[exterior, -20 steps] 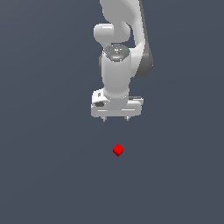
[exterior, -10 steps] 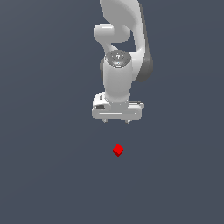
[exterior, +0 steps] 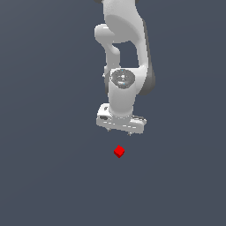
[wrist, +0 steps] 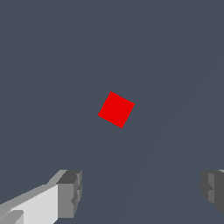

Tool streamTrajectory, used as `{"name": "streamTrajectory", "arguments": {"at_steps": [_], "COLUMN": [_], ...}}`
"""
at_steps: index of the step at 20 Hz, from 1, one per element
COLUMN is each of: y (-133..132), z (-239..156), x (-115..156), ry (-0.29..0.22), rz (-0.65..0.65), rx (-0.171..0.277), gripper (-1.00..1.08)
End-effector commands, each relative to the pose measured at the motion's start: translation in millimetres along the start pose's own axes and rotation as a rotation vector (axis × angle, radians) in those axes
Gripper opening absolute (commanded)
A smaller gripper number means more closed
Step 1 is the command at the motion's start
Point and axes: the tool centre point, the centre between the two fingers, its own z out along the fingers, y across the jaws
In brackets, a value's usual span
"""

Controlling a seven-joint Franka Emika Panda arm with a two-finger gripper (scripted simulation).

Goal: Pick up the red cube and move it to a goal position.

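While jaws gape, gripper (exterior: 120, 131) above red cube (exterior: 118, 151) — seemingly apart

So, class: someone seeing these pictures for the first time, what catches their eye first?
The red cube, the only bright colour, lies alone on the dark grey floor. Just above it in the exterior view hangs the white arm, its gripper pointing down. In the wrist view its fingers are spread wide, clear of the cube.

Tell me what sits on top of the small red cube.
Nothing rests on the small bright red cube: its top face shows bare in the wrist view. The white robot's gripper is open, apart from it. What lies beneath the cube is covered.
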Motion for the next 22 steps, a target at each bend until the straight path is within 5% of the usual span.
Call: {"name": "streamTrajectory", "arguments": {"at_steps": [1,12,22], "y": [-4,-13,-14], "z": [16,83,113], "x": [6,34,48], "ry": [-0.004,-0.019,-0.027], "rz": [0.065,0.350,0.480], "rx": [-0.004,-0.017,-0.022], "gripper": [1.00,1.00,1.00]}}
